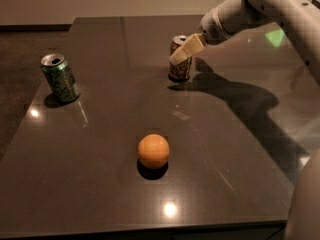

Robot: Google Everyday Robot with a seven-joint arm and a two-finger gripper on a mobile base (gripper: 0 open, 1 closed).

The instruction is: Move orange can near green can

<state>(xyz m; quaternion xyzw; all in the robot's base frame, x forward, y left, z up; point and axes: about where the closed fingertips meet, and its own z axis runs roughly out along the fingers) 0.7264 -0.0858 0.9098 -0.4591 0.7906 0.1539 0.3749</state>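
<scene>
The orange can stands upright at the back centre-right of the dark table. It has an orange-brown and cream label and a silver top. My gripper reaches in from the upper right, and its cream tip overlaps the can's upper front. I cannot tell whether it touches the can. The green can stands upright at the left of the table, far from the orange can.
A round orange ball lies on the table in the front middle, between the two cans and nearer the camera. My white arm crosses the upper right. The table's front edge runs along the bottom.
</scene>
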